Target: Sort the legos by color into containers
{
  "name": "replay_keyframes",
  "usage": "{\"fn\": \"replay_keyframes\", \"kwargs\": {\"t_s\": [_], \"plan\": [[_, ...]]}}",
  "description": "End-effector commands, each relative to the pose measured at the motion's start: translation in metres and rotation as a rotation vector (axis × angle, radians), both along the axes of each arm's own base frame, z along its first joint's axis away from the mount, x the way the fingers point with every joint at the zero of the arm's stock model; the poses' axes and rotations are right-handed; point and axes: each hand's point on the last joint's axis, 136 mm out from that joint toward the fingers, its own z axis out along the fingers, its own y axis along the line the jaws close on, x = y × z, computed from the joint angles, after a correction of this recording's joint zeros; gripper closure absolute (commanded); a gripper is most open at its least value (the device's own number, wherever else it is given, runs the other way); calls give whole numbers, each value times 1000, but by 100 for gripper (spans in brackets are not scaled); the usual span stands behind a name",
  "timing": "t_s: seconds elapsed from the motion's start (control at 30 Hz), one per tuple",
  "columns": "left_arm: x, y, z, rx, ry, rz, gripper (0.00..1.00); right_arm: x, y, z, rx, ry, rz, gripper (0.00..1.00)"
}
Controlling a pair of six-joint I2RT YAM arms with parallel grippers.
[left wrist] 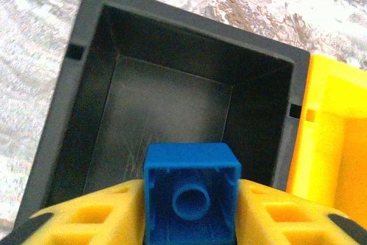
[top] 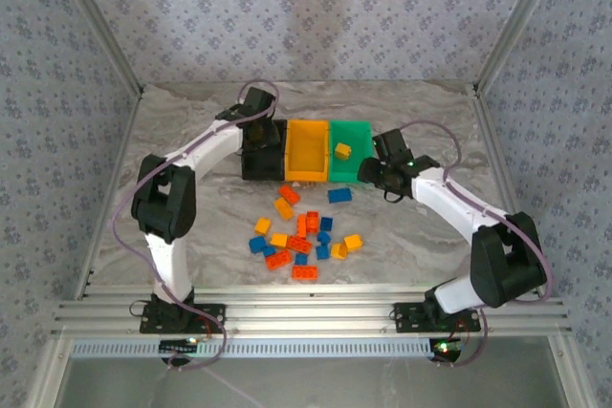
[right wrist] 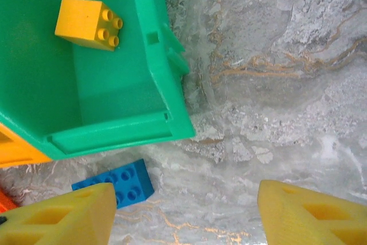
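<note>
**Op:** Left side status?

**Arm:** My left jaws are pinching a blue brick (left wrist: 191, 196), one jaw on each side and its hollow underside facing my camera. It hangs over the black bin (left wrist: 195, 24), toward the bin's near wall.

**Op:** Drop plan?

**Arm:** I'd push further in over the bin floor first, then part both jaws evenly. A low, flat release looks best. A drop close to the wall could clip the rim or bounce into the yellow bin (left wrist: 338, 130), which touches the black one.

**Op:** Right side?

**Arm:** My right jaws are spread and holding nothing. They're above the surface (right wrist: 275, 113) at the other end of the row from the black bin, just off the corner of the green bin (right wrist: 114, 136). A second blue brick (right wrist: 123, 183) lies under them, close to one jaw. A yellow brick (right wrist: 86, 22) sits in the green bin.

**Op:** And the rest?

**Arm:** There's a loose pile of bricks (top: 301, 236) on the surface, on the near side of the black bin. Most of the sorting is not yet done.
</note>
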Motion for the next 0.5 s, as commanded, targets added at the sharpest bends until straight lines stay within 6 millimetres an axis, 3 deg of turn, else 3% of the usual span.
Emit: {"fn": "replay_keyframes", "kwargs": {"t_s": [0.0,0.1,0.23,0.37,0.47], "plan": [[3,-2,13,8,-10,-10,47,-12,5,1,37,7,23,31],[1,-7,27,-19,-33,-18,37,-20,9,-1,47,26,52,31],[-8,-13,63,-70,-101,-37,25,-33,18,-8,61,58,96,30],[-34,-24,104,-154,-188,-85,1,-45,29,-17,47,84,175,30],[-62,-27,125,-185,-239,-123,1,-51,36,-21,43,88,207,30]]}}
